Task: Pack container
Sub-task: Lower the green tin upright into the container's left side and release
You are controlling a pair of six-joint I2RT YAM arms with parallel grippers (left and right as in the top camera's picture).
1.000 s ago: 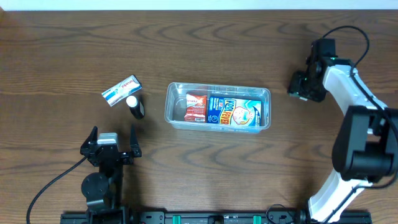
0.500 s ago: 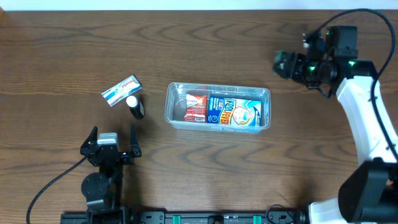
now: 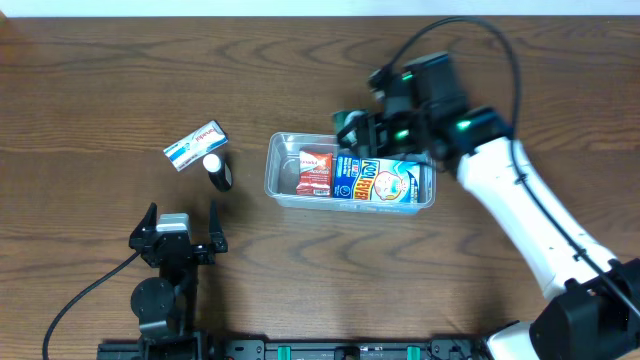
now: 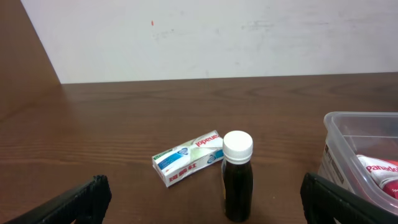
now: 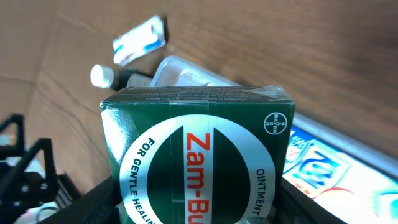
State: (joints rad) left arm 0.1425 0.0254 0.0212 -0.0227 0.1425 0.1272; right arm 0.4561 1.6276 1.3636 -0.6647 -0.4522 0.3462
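Right tool point(image 3: 352, 128) was clenched on the green box point(image 5: 199, 155), with the container point(image 3: 300, 201) just beneath it. Placing step. Next move, probably: lower into free space, then let go. Left tool point(image 3: 183, 218) sat released.

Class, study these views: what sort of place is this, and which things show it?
Probably a robotics lab bench: two robot arms at a wooden table, a plain white wall, and the right gripper holding a green ointment box near the clear container.

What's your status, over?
Left tool open, empty. Right tool shut on green box, above container. Red packet, blue box inside; bottle, white box outside. Nothing in the way.
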